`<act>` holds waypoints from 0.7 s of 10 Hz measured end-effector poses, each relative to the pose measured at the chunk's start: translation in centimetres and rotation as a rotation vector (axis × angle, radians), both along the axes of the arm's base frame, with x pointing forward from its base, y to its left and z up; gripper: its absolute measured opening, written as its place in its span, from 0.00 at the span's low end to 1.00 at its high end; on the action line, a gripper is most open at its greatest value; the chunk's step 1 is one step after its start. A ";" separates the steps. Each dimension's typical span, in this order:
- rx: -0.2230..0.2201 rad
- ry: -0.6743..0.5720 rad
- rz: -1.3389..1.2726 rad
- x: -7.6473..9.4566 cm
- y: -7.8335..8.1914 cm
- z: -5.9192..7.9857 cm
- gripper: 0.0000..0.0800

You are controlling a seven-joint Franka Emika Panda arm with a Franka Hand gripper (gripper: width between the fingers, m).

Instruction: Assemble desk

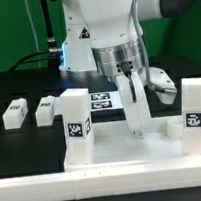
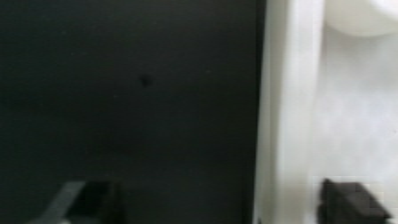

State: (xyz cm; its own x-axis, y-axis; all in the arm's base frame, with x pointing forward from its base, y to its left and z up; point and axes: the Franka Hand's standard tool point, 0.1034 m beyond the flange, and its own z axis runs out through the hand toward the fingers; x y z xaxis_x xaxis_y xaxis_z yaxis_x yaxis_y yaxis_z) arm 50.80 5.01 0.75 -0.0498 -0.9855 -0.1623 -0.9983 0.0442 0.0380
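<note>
Broadly, the black table [image 1: 22, 142] carries the large white plastic tray-like desk top [image 1: 114, 152] along its near edge. Two tall white tagged block legs [image 1: 77, 116] stand upright by the top's near corners, and two smaller white blocks [image 1: 14, 113] lie toward the exterior view's left. At the top's far rim the tool [image 1: 139, 125] is open, one finger either side of the rim.

Blurs desk top [image 2: 329, 100] in wrist view. Cuts fingertips [image 2: 93, 203] at picture edge. Hides marker board [image 1: 102, 101] partly behind arm [image 1: 111, 27].
</note>
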 end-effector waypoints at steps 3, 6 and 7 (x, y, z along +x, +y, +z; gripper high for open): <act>0.000 -0.001 0.000 0.0 0.0 0.0 0.31; -0.003 -0.010 0.002 0.2 0.0 0.2 0.08; -0.003 -0.010 0.002 0.2 0.0 0.2 0.08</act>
